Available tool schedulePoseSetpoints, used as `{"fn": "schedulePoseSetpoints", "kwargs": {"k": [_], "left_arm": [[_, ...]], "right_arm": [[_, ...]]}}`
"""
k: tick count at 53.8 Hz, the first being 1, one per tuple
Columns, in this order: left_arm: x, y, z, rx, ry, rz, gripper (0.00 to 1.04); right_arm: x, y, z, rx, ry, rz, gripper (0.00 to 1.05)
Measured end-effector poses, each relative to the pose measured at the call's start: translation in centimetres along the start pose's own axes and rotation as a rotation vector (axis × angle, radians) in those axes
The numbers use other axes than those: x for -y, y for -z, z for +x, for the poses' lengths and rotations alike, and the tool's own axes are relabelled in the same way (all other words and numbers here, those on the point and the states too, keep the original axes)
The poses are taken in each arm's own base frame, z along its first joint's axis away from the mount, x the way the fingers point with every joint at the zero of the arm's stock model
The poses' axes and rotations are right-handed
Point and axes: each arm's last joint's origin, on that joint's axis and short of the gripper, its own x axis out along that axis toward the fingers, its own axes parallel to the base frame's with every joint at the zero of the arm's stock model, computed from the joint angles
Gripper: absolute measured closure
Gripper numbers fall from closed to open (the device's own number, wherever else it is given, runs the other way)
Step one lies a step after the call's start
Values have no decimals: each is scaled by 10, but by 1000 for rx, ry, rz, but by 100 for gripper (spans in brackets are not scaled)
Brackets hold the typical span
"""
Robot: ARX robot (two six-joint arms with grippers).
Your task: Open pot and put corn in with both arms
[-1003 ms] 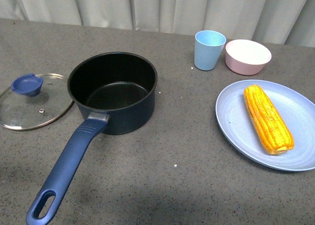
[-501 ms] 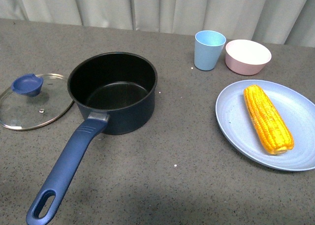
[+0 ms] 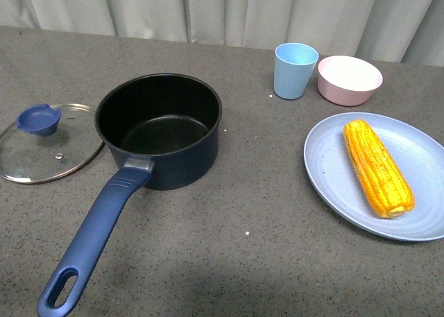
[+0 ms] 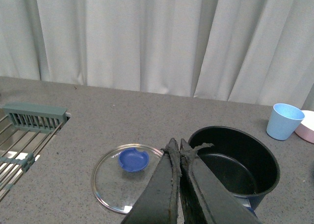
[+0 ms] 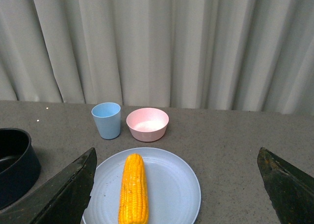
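Observation:
The dark navy pot (image 3: pixel 159 130) stands open on the grey counter, its long blue handle (image 3: pixel 94 241) pointing toward the front edge. It also shows in the left wrist view (image 4: pixel 235 162) and at the edge of the right wrist view (image 5: pixel 14 162). Its glass lid (image 3: pixel 45 142) with a blue knob lies flat beside it on the left. The yellow corn (image 3: pixel 378 168) lies on a light blue plate (image 3: pixel 333 171) at the right, also in the right wrist view (image 5: pixel 133 189). My left gripper (image 4: pixel 177 148) is shut and empty above the lid and pot. My right gripper (image 5: pixel 176 185) is open wide above the plate.
A light blue cup (image 3: pixel 295 70) and a pink bowl (image 3: pixel 349 80) stand behind the plate. A metal rack (image 4: pixel 22 136) sits at the counter's left end. Grey curtains hang along the back. Neither arm shows in the front view.

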Motion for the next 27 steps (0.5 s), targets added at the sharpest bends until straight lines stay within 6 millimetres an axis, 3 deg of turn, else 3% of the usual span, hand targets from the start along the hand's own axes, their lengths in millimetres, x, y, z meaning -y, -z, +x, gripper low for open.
{"fn": "schedulePoseSetpoints", "kwargs": {"k": [27], "left_arm": [[0, 0, -9, 0, 0, 0, 101]], "right_arm": [[0, 0, 0, 0, 0, 0, 9]]}}
